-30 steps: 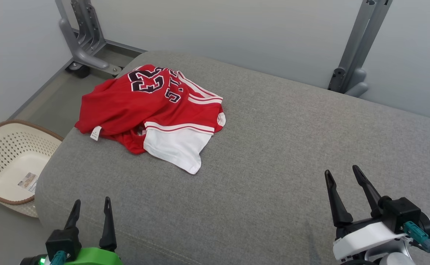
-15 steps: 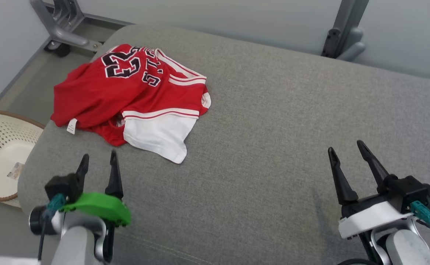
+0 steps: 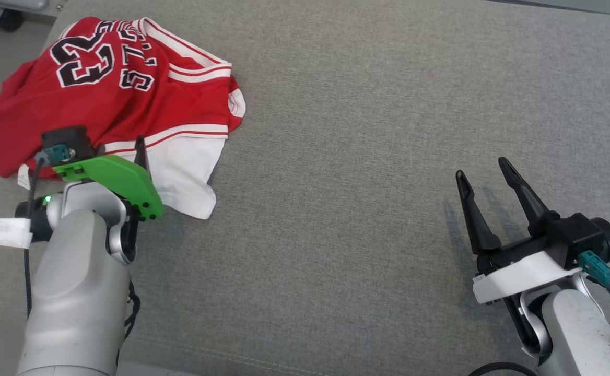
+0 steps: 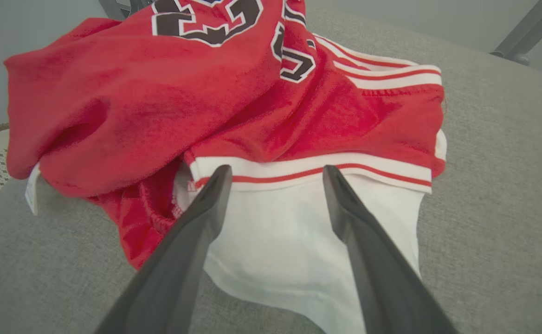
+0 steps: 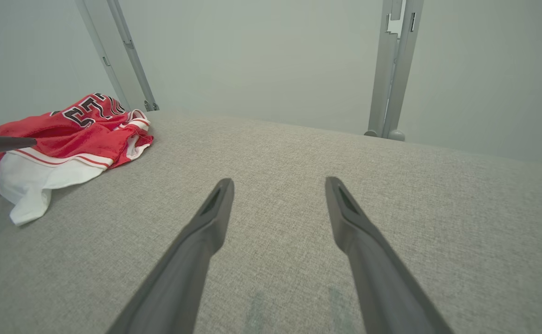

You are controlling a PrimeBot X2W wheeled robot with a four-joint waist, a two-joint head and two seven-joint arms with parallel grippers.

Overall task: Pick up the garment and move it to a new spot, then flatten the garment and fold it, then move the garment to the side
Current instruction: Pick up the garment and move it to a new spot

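The garment (image 3: 127, 99) is lying at the far left corner of the cushion (image 3: 362, 156). The left gripper (image 4: 276, 168) is hovering over the garment's near edge; the right gripper (image 3: 481, 166) is hanging well apart, on the right.

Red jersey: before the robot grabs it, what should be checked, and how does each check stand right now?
1. Open left gripper: ok.
2. It points at the white panel of the jersey: ok.
3. Its fingers touch cloth: cannot tell.
4. Open right gripper, over bare cushion, apart from the jersey: ok.
5. The jersey lies flat: not ok, bunched up.
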